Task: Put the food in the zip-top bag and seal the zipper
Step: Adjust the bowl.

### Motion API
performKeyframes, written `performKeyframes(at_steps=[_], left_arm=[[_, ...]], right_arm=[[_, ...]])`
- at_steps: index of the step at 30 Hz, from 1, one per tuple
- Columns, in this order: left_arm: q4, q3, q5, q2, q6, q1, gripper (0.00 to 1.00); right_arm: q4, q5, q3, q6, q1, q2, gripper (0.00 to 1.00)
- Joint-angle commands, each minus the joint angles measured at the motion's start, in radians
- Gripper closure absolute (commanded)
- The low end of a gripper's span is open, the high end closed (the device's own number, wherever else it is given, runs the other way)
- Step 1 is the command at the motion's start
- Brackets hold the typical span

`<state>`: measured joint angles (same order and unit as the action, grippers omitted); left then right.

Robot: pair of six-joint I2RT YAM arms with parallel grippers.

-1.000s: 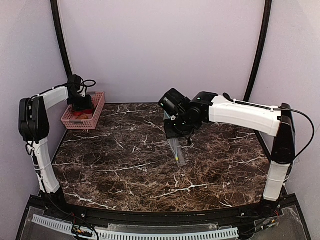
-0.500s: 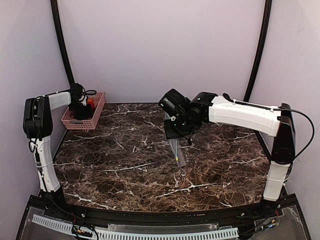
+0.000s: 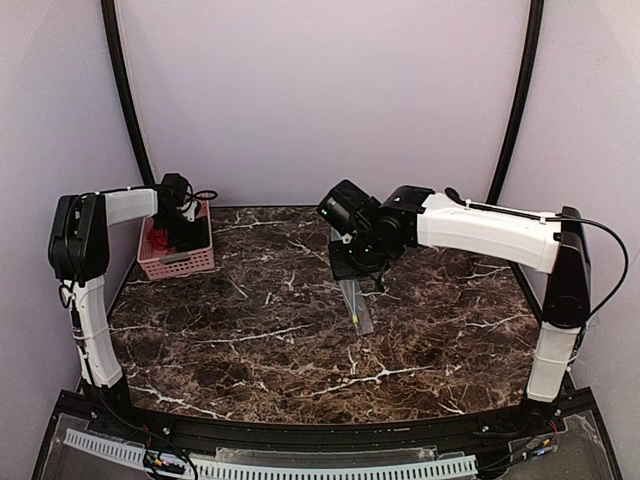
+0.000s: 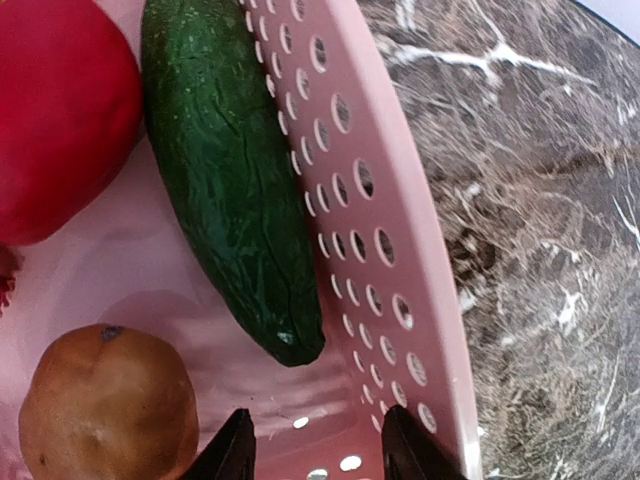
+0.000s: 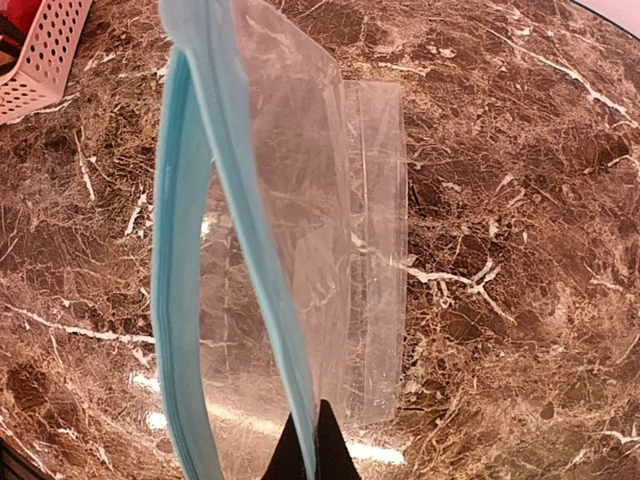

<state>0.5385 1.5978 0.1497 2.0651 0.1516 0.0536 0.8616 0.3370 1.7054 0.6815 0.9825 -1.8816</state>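
Overhead view: the left pincer point(image 3: 186, 228) reaches down into the pink basket point(image 3: 170, 263) at the far left corner of the counter point(image 3: 300, 345), while the right pincer point(image 3: 352, 264) hangs over the middle of the counter, well apart from the basket, with the zip-top bag point(image 3: 357, 308) dangling below it. Whether the bag's lower end touches the counter cannot be told. Left wrist view: the left pincer point(image 4: 316, 455) stands moderately wide, its two dark fingertips point(image 4: 236, 455) apart over the basket floor with nothing between them. Both pieces of food lie inside the basket point(image 4: 350, 200): the brownish-orange piece point(image 4: 105, 405) just beside one fingertip, the red piece point(image 4: 55, 120) farther in. A dark green vegetable point(image 4: 230, 180) lies along the perforated wall, against the red piece, its tip pointing toward the fingertips. Marbled counter point(image 4: 540, 200) shows beyond the wall. Right wrist view: the right pincer point(image 5: 310, 450) is closed tight on one lip of the zipper point(image 5: 247, 210); the other lip bows away to the side, so the mouth of the bag point(image 5: 350, 250) gapes open. The bag holds no food. A corner of the basket point(image 5: 40, 55) shows at upper left, on the counter point(image 5: 500, 250).
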Motion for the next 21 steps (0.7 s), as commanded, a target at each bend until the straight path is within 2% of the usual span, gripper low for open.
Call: performKeyframes(at_steps=[1, 7, 15, 21], left_arm=[[0.048, -0.047, 0.024, -0.097, 0.029, 0.039, 0.56], [0.002, -0.057, -0.037, -0.106, 0.055, 0.035, 0.52], [-0.15, -0.093, 0.063, -0.086, 0.204, -0.013, 0.46], [-0.189, -0.032, 0.109, -0.027, 0.248, -0.021, 0.42]], right_arm=[[-0.008, 0.007, -0.008, -0.002, -0.007, -0.011, 1.0], [-0.013, 0.005, -0.01, -0.005, -0.007, -0.015, 1.0], [-0.017, 0.003, -0.023, -0.005, -0.008, -0.009, 1.0], [-0.019, 0.001, -0.018, -0.006, -0.007, -0.011, 1.0]])
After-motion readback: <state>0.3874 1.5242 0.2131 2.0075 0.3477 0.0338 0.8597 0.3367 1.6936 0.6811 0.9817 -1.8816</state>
